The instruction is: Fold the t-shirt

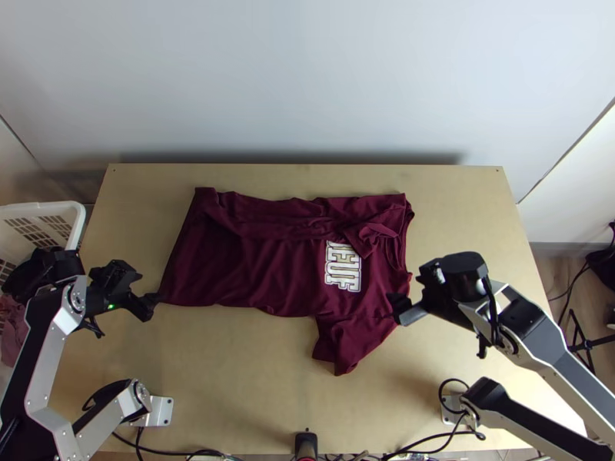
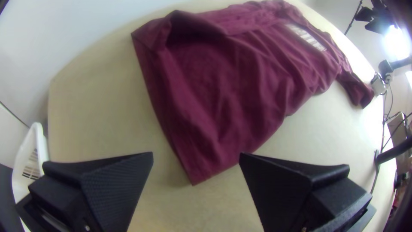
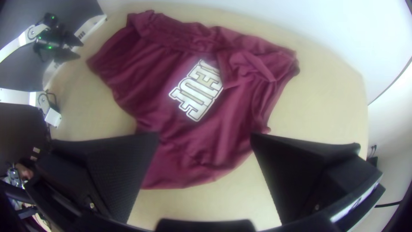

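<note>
The maroon t-shirt (image 1: 269, 273) is laid on the counter (image 1: 231, 376), its far side turned over lengthwise and rumpled, with one sleeve (image 1: 373, 233) bunched beside the white print (image 1: 343, 267). The other sleeve (image 1: 350, 343) is spread toward the near edge. The left tool (image 1: 149, 287) is held spread near a hem corner, the right tool (image 1: 410, 292), also spread, near the collar end.

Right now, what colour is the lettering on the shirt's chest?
White, with a thin dark line inside its border; the lettering shows best in the right wrist view.
</note>
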Motion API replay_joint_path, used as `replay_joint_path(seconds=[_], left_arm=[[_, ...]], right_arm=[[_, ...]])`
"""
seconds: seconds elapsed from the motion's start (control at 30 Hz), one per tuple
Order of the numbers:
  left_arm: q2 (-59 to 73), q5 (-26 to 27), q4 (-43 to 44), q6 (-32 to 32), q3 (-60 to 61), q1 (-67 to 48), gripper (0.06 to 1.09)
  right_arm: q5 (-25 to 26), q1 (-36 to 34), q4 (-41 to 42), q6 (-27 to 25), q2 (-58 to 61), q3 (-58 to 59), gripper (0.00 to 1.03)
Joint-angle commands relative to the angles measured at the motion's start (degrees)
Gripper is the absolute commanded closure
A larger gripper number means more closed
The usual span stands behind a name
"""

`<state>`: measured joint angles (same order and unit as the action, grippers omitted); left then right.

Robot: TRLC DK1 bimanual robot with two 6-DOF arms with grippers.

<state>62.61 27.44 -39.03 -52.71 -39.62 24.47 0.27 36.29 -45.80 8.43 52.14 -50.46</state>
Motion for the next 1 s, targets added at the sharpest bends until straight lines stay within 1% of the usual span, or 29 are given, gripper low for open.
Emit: replay_joint_path(seconds=[0.0, 0.23, 0.43, 0.6, 0.8, 0.97], left_arm=[[3.9, 0.6, -3.8, -1.1, 0.3, 1.4, 0.11], [8.6, 1.3, -4.9, 0.7, 0.1, 0.9, 0.11], [10.6, 0.9, -3.8, 0.3, 0.1, 0.8, 0.11], [12.0, 0.6, -2.1, 0.4, -0.5, 1.3, 0.11], [13.2, 0.2, -0.1, 0.8, -1.2, 1.2, 0.11], [13.5, -0.4, 0.5, 1.9, -1.0, 0.5, 0.11]], right_arm=[[-1.9, 1.1, -1.9, 1.2, -1.6, 1.6, 0.05], [-4.0, 2.5, -3.4, 1.9, -1.5, 2.7, 0.05], [-4.8, 2.9, -3.1, 2.6, -2.2, 6.4, 0.05], [-8.0, 3.0, -2.7, 4.3, -2.2, 6.9, 0.05], [-15.7, 6.5, -2.9, 8.1, -2.1, 10.2, 0.05], [-16.7, 11.6, -2.4, 8.3, 0.1, 11.5, 0.05]])
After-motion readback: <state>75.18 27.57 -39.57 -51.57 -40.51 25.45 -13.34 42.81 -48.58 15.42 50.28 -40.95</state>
